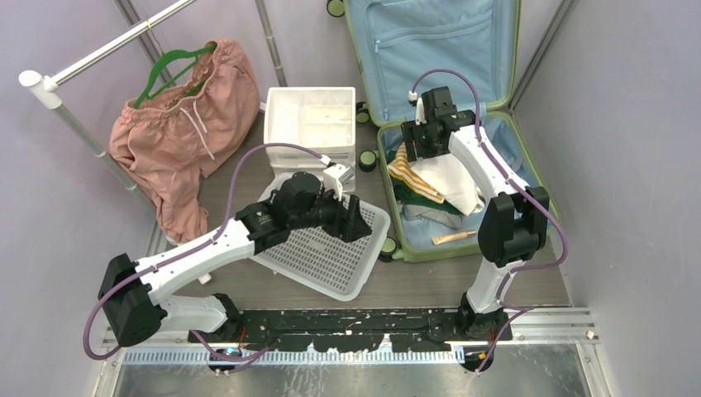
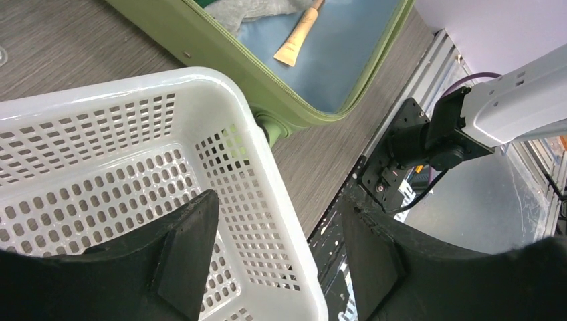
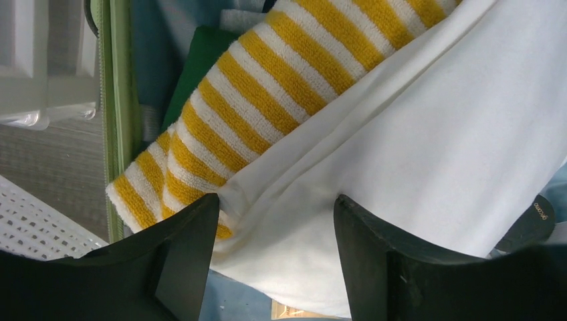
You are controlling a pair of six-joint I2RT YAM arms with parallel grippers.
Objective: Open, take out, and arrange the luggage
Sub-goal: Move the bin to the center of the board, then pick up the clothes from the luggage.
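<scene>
The light-green luggage (image 1: 438, 251) lies open at the right, its blue-lined lid (image 1: 430, 41) leaning back. Inside are a yellow-striped towel (image 1: 403, 169), a white cloth (image 1: 455, 178), a dark green cloth (image 1: 413, 197) and a beige tube (image 1: 453, 238). My right gripper (image 1: 422, 149) hangs over the clothes. In the right wrist view its jaws (image 3: 275, 199) stand apart round a fold of the white cloth (image 3: 414, 154) beside the towel (image 3: 267, 80). My left gripper (image 1: 357, 222) is open in the air above the white basket.
A white drawer unit (image 1: 310, 124) stands left of the suitcase. The perforated basket (image 1: 331, 265) sits tilted in front of it, close to the suitcase wall (image 2: 220, 60). A pink garment (image 1: 186, 116) hangs on a green hanger from the rail (image 1: 99, 54) at the left.
</scene>
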